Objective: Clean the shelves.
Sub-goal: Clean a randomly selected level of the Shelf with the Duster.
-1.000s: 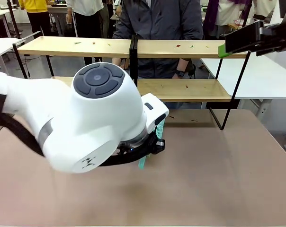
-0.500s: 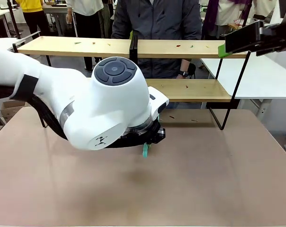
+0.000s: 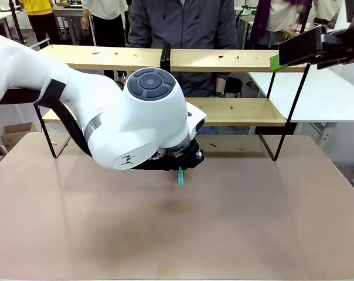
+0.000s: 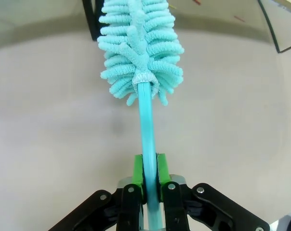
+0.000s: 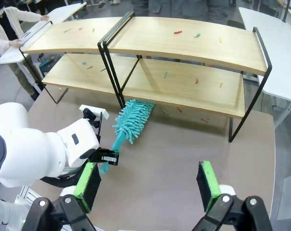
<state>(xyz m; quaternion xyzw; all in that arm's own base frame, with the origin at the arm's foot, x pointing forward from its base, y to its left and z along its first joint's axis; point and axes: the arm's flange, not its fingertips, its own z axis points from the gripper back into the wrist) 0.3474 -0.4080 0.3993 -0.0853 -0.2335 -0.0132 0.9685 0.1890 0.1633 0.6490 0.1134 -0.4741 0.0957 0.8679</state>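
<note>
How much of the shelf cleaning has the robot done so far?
Done: the left gripper is shut on the teal duster by its handle. In hand: the fluffy head points at the shelves, close to the lower board and its front edge. Left: nearly everything, since little coloured scraps lie on both boards. The right gripper is open and holds nothing.

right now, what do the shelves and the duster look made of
The shelves: pale matte boards with faint grain, likely wood or laminate, on a thin black frame, probably painted metal. The duster: fluffy teal chenille-like strands, likely microfibre, on a smooth glossy teal handle, probably plastic.
</note>
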